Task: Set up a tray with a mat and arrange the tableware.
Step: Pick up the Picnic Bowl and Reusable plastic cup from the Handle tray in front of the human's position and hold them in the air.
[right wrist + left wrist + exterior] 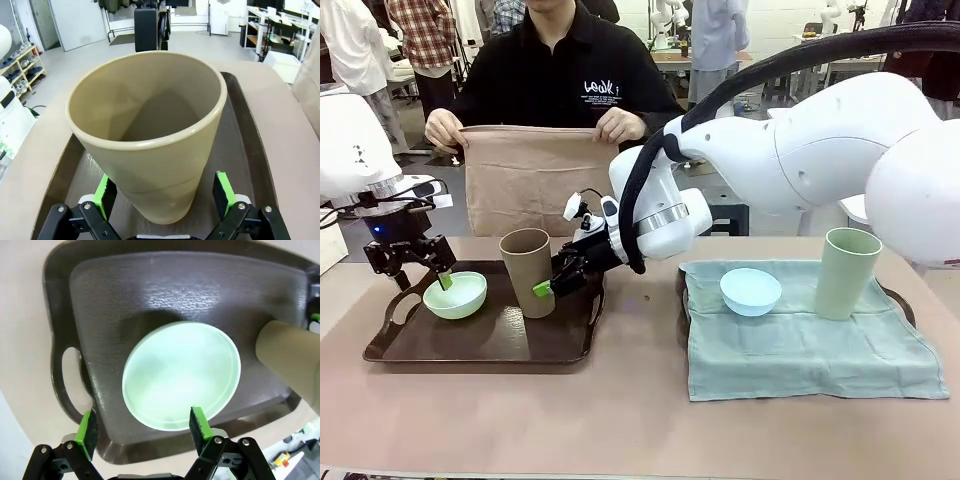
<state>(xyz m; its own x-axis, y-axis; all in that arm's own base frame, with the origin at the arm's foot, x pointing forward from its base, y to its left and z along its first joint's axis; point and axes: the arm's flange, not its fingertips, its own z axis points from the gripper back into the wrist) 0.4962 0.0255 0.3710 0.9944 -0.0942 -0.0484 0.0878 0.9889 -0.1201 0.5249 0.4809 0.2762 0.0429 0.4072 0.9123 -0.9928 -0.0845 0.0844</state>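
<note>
Holding up, front view: a person at the table's (620,420) 12 o'clock edge is gripping a tan mat (530,180) by its top edge, one hand (445,128) at the 9 o'clock corner and the other hand (620,125) at the 3 o'clock corner.
Dark tray, front view: the dark tray (480,345) is lying on the table's 9 o'clock side, carrying the mint green bowl (455,295) and the tan tumbler (527,270); the bowl is sitting at the tumbler's 9 o'clock.
Left gripper, front view: the left gripper (420,278) is hanging at the bowl's 10 o'clock rim, jaws spread wide, gripping nothing.
Right gripper, front view: the right gripper (548,285) is reaching in at the tumbler's 4 o'clock, low by its base.
Green mat, front view: the green mat (810,350) is covering a second tray (903,300) at 3 o'clock, bearing the light blue bowl (751,290) and, at that bowl's 3 o'clock, the pale green tumbler (847,272).
Left wrist view: the left gripper (143,429) is spreading its pads (87,432) wide across the mint green bowl's (182,372) 6 o'clock rim; contact cannot be told. The tan tumbler (292,360) is standing at 3 o'clock on the dark tray (150,290).
Right wrist view: the right gripper (165,192) is straddling the tan tumbler's (150,135) lower wall with wide jaws, a gap showing at the 3 o'clock pad, so it is clamping nothing.
</note>
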